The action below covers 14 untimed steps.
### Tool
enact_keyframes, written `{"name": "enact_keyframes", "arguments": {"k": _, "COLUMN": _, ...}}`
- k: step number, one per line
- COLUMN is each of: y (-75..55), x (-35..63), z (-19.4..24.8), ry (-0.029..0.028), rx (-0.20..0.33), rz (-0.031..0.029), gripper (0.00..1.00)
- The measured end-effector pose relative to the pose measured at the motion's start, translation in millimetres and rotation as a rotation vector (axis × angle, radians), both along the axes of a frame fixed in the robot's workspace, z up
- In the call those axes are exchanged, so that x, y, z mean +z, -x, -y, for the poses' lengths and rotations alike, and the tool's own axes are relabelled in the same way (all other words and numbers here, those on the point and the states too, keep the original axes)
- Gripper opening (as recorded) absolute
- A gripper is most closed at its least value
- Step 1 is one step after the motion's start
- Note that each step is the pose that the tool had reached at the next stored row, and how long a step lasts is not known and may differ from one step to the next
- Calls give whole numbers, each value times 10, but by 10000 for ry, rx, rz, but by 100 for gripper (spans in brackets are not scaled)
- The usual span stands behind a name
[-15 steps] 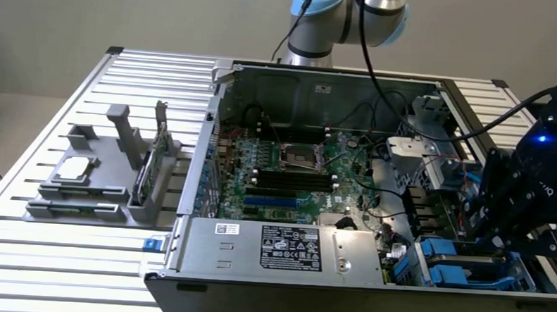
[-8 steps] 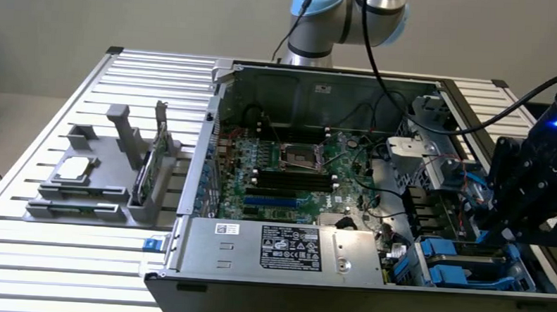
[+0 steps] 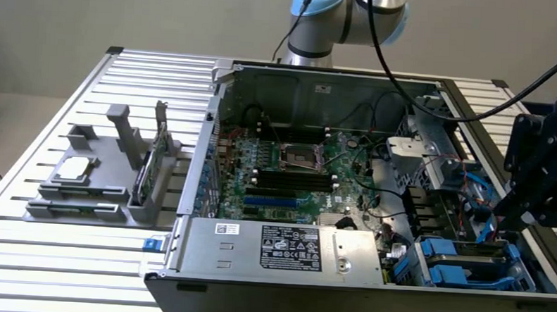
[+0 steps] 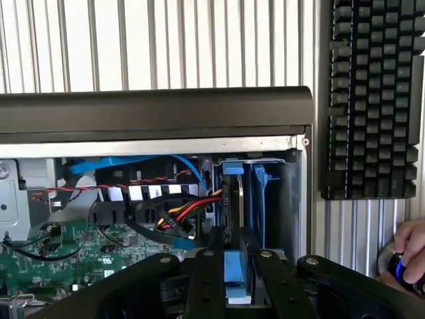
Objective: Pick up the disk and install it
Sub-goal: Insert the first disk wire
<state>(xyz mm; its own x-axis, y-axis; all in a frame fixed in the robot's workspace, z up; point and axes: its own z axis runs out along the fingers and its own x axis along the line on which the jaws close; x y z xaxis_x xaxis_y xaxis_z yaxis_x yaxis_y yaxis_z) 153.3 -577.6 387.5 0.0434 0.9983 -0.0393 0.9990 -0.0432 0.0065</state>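
In the exterior view, a grey fixture (image 3: pixel 94 183) is sitting at the left, the open computer case (image 3: pixel 352 194) is lying in the middle, and the gripper (image 3: pixel 530 209) is hanging at the case's right end. The fingers are hanging part open and empty over the drive bay (image 4: pixel 265 199), with cables (image 4: pixel 179 212) crowding beside it. A keyboard (image 4: pixel 372 100) is lying outside the case, and a person's hand (image 4: pixel 412 256) is resting near it.

Slatted metal table (image 3: pixel 29 258) before a plain beige wall (image 3: pixel 124 15).
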Motion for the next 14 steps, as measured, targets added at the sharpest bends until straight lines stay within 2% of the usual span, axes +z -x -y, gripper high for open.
{"name": "enact_keyframes", "arguments": {"k": 4, "y": 55, "x": 7, "z": -13, "ry": 0, "rx": 1, "rz": 0, "gripper": 25}}
{"name": "enact_keyframes", "arguments": {"k": 7, "y": 97, "x": 8, "z": -39, "ry": 0, "rx": 1, "rz": 0, "gripper": 25}}
{"name": "enact_keyframes", "arguments": {"k": 14, "y": 132, "x": 9, "z": -156, "ry": 1, "rx": 1, "rz": 0, "gripper": 25}}
